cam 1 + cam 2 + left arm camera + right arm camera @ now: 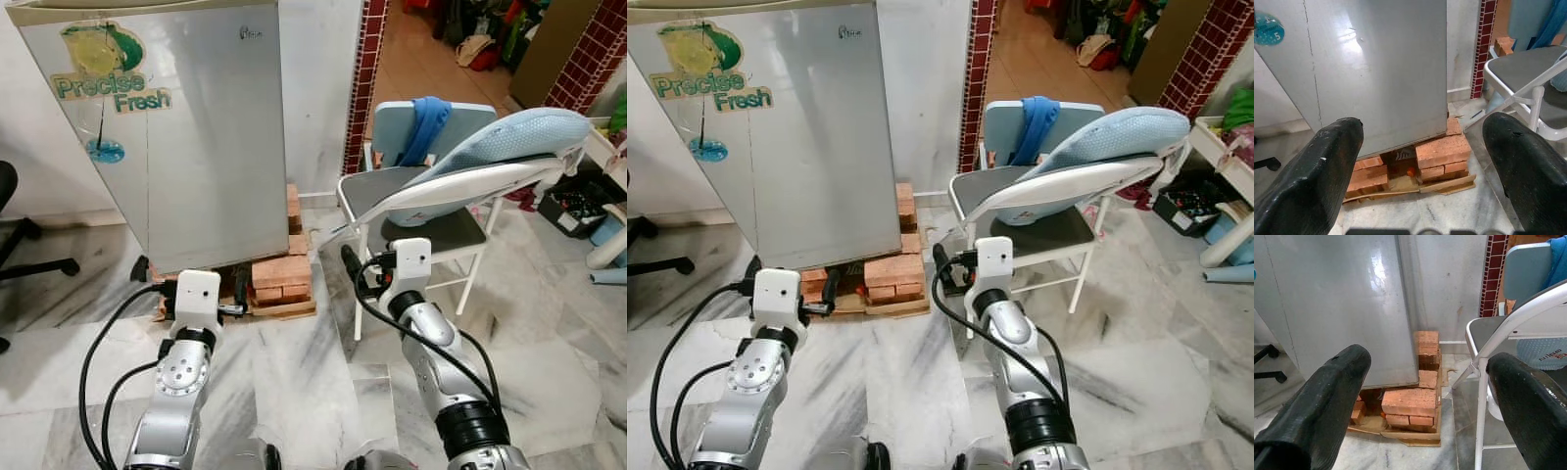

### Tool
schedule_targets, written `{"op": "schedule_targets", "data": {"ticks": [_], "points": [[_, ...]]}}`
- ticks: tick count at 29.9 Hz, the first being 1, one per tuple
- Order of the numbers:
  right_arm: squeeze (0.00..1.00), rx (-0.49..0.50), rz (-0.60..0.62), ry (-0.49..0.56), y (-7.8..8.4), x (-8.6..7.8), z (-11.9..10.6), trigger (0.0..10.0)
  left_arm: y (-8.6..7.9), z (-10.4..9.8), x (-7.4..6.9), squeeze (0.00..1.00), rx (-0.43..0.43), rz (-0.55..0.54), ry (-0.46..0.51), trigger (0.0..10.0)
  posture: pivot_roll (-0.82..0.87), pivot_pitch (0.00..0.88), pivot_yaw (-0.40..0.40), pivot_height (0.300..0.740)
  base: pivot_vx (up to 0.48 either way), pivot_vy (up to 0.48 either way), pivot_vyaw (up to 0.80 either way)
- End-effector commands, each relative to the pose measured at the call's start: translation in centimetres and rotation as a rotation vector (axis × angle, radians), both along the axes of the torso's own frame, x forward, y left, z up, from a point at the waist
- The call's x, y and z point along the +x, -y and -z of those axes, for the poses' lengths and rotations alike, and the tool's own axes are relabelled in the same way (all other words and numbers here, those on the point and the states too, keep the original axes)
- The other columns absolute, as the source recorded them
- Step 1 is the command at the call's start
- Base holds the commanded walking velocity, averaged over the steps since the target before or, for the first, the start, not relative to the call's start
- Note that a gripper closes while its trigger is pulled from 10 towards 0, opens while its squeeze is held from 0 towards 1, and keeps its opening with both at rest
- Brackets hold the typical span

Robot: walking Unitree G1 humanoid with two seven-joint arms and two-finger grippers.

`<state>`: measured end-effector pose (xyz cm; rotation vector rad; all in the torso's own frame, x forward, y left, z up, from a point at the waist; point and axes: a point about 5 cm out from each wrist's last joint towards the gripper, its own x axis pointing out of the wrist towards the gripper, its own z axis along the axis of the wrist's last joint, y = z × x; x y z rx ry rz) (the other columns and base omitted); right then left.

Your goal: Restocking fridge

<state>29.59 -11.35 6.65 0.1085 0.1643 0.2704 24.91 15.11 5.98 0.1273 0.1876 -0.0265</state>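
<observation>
A black office-chair base [24,257] sits cut off at the frame edge, left of the silver single-door fridge [186,137]. The fridge stands shut against the white wall, tilted slightly, carrying a green "Precise Fresh" sticker [106,73] on the upper part of its door. It rests on a stack of red-orange bricks [279,274] laid over cardboard on the grey-veined marble floor [294,382].

The left hand [201,294] hovers low in front of the fridge's bottom edge, its two black fingers [1317,166] spread wide and holding nothing. The left wrist view looks under the fridge, showing a dark gap between the bricks with a small orange item [1410,172] too small to identify, which the head views do not resolve.

The right hand [377,274] is raised right of the fridge, just before the white-framed folding chair [431,230] with a grey seat; its black fingers [1327,391] are likewise spread apart and empty. The right wrist view reveals a taller brick pile behind the fridge's right corner.

On the chair lies a pale blue padded baby seat [500,157], tipped over the seat edge, and a blue cloth [428,122] hangs over the chair back. Further right of the fridge, a red-tiled doorway [367,78] opens onto a cluttered room, its contents hard to make out.
</observation>
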Motion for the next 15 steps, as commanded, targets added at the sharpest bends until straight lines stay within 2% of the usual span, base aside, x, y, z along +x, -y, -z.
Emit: {"op": "schedule_targets", "data": {"ticks": [1, 11, 12, 15], "points": [[0.00, -0.006, 0.007, 0.007, 0.1, 0.2, -0.2, 10.0, -0.1, 0.0, 0.0, 0.00, 0.013, -0.005, -0.002, 10.0, 0.00, 0.000, 0.000, 0.740, 0.000, 0.000, 0.00], [0.00, -0.006, 0.007, 0.007, 0.1, 0.2, -0.2, 10.0, -0.1, 0.0, 0.0, 0.00, 0.013, -0.005, -0.002, 10.0, 0.00, 0.000, 0.000, 0.740, 0.000, 0.000, 0.00], [0.00, -0.034, 0.042, 0.075, 0.7, 0.8, -1.3, 10.0, -0.3, -0.4, 0.3, 0.00, 0.001, -0.013, 0.032, 10.0, 0.11, 0.046, 0.004, 0.740, 0.000, 0.000, 0.00], [0.00, -0.126, 0.116, 0.169, 1.9, 1.6, -2.8, 10.0, -0.5, -0.9, 0.7, 0.00, -0.020, -0.028, 0.079, 10.0, 0.11, 0.048, 0.003, 0.740, 0.000, 0.000, 0.00]]}}
